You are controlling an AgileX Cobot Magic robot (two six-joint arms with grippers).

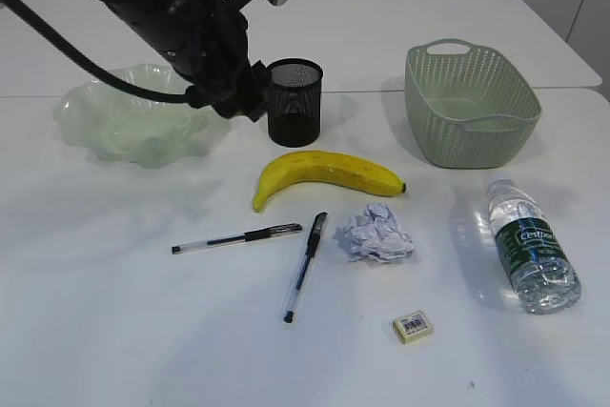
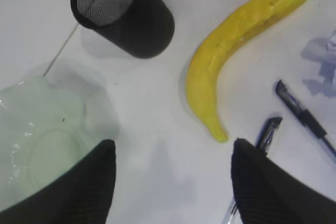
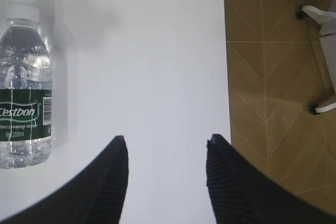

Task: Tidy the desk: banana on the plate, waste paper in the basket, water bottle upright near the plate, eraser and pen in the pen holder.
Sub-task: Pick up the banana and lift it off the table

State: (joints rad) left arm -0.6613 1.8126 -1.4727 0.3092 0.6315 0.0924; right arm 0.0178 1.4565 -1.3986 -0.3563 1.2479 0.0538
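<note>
The banana lies on its side near the middle of the white worktop, its dark tip pointing toward the right, just in front of the black mesh pen holder, which stands upright. To the left of the holder sits the pale green ruffled glass plate, with nothing visible in it. The sage green basket stands at the back right. The water bottle lies on its side at the right, white cap pointing away toward the basket, green label facing up. A crumpled ball of waste paper rests just in front of the banana's tip end. Two black pens lie close together in front of the banana: one pen almost level across the worktop, the other pen running front to back. The small cream eraser sits alone nearest the front edge. The left tool hangs above the worktop between plate and banana, its fingers spread apart and holding nothing; its dark arm reaches in from the upper left. The right tool, seen only from its wrist, hovers over bare worktop near the right edge beside the bottle, fingers parted and empty
</note>
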